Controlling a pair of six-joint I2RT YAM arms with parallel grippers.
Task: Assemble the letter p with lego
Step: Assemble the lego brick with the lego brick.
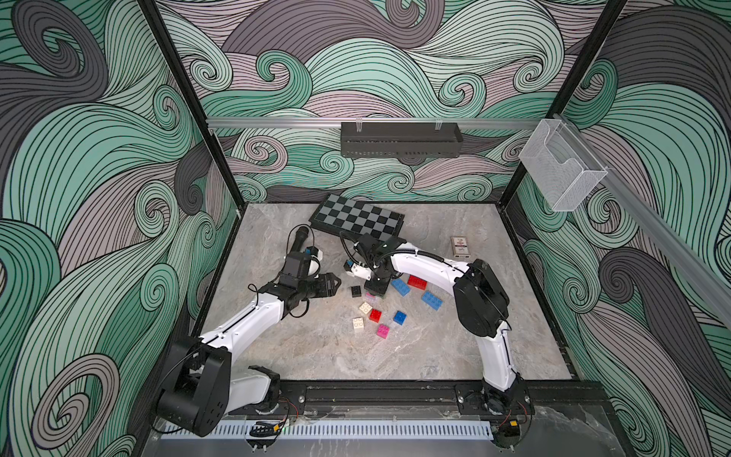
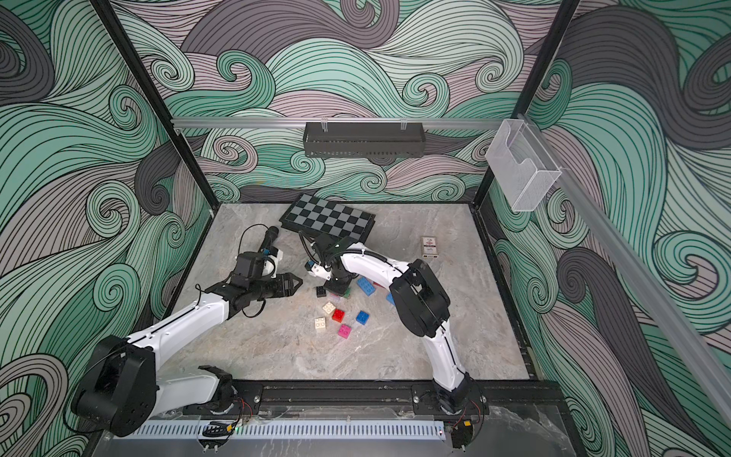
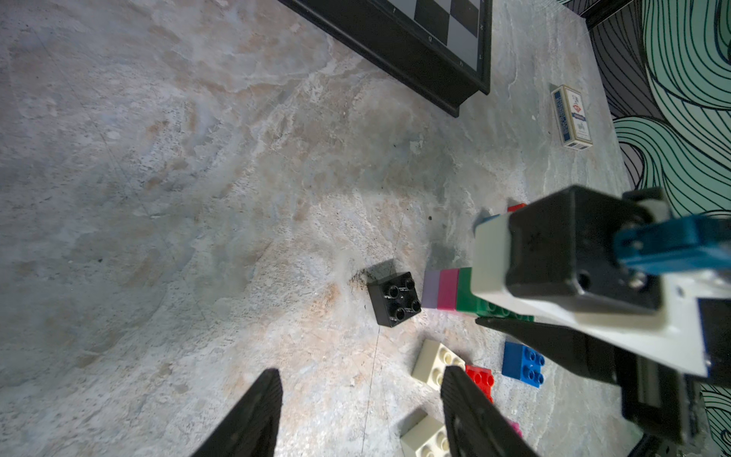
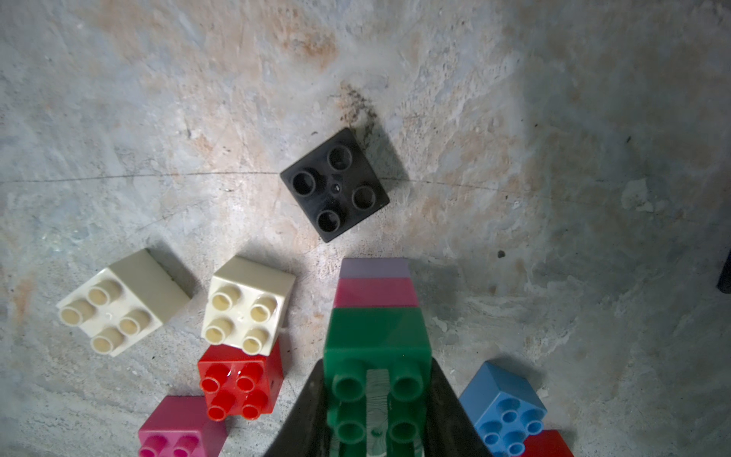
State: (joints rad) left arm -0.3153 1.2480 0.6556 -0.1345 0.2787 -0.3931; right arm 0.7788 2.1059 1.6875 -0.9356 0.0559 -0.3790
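Right wrist view: the right pincer (image 4: 375, 368) is clamped on a green oblong studded plastic brick (image 4: 375, 336), one finger on each side. Under that brick sit a pink brick (image 4: 375, 292) and a lilac brick (image 4: 374, 268), stacked. Just ahead of this pincer lies a black square studded brick (image 4: 334, 184). A cream square brick (image 4: 247, 302), a red square brick (image 4: 237, 380) and a blue square brick (image 4: 502, 407) lie beside it. The left pincer (image 3: 360, 391) stands wide, holding nothing, with the black brick ahead of it.
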